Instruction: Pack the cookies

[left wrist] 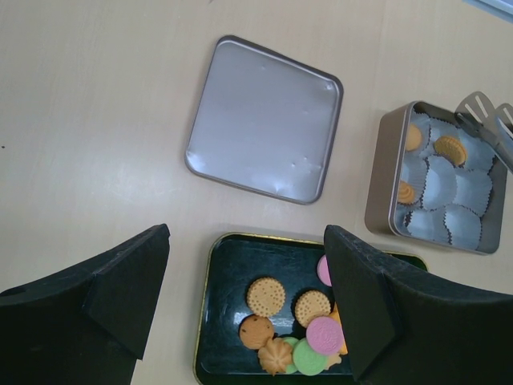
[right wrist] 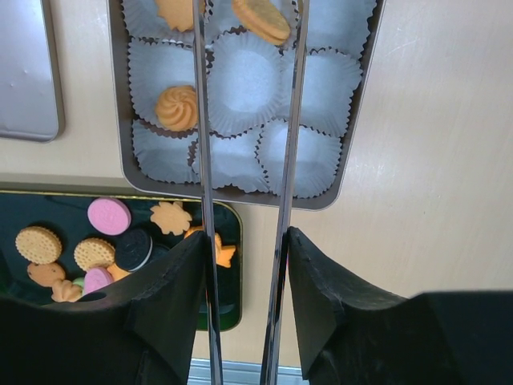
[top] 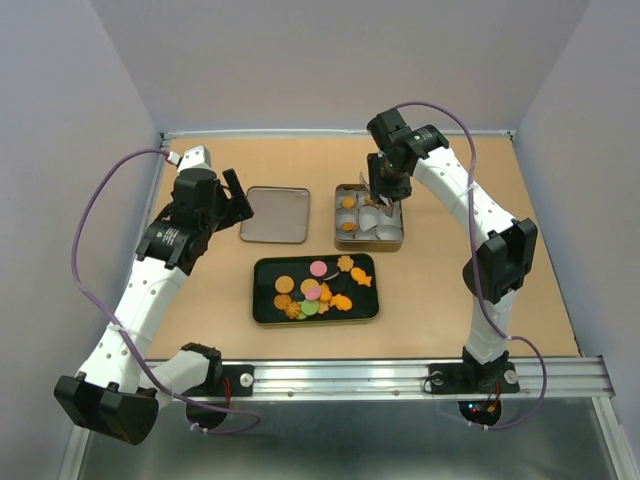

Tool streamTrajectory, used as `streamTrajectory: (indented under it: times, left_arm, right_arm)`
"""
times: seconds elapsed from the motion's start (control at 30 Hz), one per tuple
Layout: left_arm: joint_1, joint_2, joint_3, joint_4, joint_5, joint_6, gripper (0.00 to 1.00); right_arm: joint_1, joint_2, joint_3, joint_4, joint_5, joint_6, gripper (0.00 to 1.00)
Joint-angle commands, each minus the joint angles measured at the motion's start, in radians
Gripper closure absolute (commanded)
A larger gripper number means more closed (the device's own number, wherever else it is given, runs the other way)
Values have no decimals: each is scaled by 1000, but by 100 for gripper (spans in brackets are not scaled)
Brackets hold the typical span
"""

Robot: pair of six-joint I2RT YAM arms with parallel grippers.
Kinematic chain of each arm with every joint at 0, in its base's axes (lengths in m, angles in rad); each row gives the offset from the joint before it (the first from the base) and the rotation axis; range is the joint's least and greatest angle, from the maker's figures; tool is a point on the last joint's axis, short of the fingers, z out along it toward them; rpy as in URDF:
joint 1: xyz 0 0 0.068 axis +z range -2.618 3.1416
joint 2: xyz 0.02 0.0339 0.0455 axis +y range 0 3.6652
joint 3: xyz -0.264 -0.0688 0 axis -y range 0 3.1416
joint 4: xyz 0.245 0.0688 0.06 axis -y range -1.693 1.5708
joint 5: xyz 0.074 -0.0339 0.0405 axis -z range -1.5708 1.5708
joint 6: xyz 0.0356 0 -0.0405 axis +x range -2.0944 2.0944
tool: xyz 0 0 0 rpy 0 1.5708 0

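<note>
Loose cookies (top: 318,290) lie in a black tray (top: 262,300): round orange-brown, pink, green, a dark sandwich one (right wrist: 132,250), plus fish and flower shapes. A metal tin (top: 370,245) holds white paper cups (right wrist: 244,80). Three cups hold a cookie: a swirl one (right wrist: 178,107), one at the top edge (right wrist: 178,10), and a tilted sandwich one (right wrist: 260,18). My right gripper (right wrist: 246,237) is part open around thin metal tongs (right wrist: 202,120). Their arms stand apart over the tin, either side of the tilted cookie. My left gripper (left wrist: 247,237) is open and empty above the table, behind and left of the tray.
The tin's flat lid (top: 273,214) lies upside down left of the tin and behind the tray, also in the left wrist view (left wrist: 260,120). The tan table ends at a metal rail (top: 350,375) at the front and at walls on the other sides.
</note>
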Motion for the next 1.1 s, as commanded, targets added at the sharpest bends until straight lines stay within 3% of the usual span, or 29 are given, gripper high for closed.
streamTrajectory:
  times: [0.0,0.3,0.47,0.8,1.07]
  left_arm:
    - [-4,-32,-8,30,-7,-8,11]
    - [-4,-46,-12,15,-1,-9,11]
    - [-4,-43,-20,15,14,-8,11]
    - [-4,-26,-27,30,39,-12,11]
    - [-4,-46,-44,30,48,-15,12]
  right_arm:
    - [-5,-56,44,5,-7,9,51]
    - [-2,-120,109,-42,-120,19,51]
    - [98,-197,78,-22,-197,28,51]
    - [345,-344,-193,36,-203,193,51]
    - [382,-403,-261,-10,-194,223,51]
